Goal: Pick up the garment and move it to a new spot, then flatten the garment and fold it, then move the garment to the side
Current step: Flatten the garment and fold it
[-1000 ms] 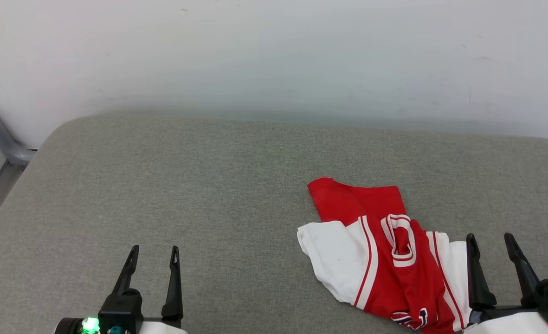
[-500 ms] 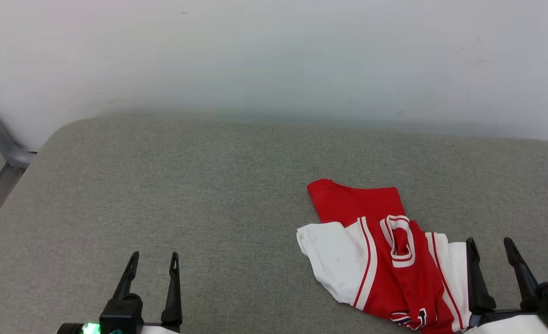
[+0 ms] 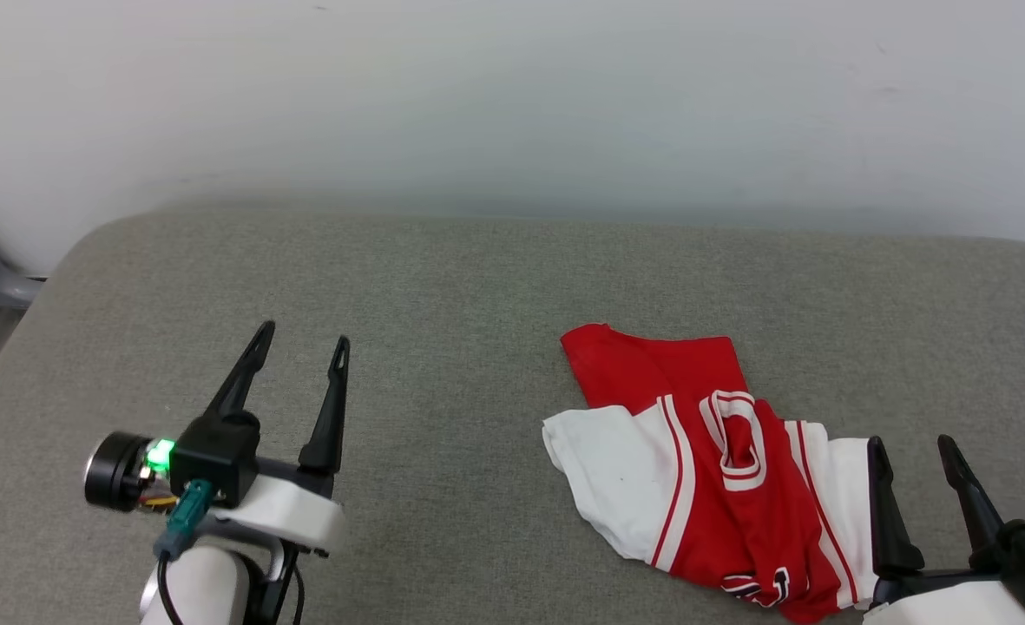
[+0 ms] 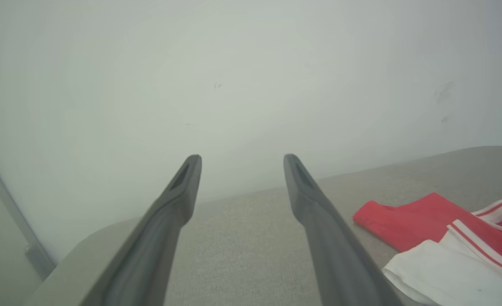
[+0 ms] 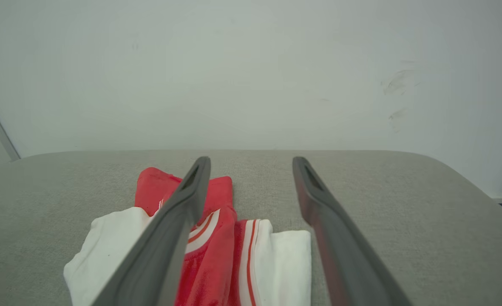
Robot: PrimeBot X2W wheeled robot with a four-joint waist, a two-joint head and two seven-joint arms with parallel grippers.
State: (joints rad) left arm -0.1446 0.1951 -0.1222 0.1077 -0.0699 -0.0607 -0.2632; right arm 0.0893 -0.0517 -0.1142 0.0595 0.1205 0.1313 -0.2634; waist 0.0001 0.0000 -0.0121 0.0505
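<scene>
Garment (image 3: 720,486), just beside right gripper (image 3: 910,441) fingers: soft knit cloth, matt, creased.
Cushion (image 3: 443,304) beneath both pairs of fingers: grey woven upholstery, coarse, matt.
Wall (image 3: 512,104) beyond the fingertips: smooth matt paint, a few scuffs.
Left gripper (image 3: 304,334) fingers: dark matt plastic by the look.
Wrist casing (image 3: 291,512) behind them: smooth white plastic, slight sheen.
</scene>
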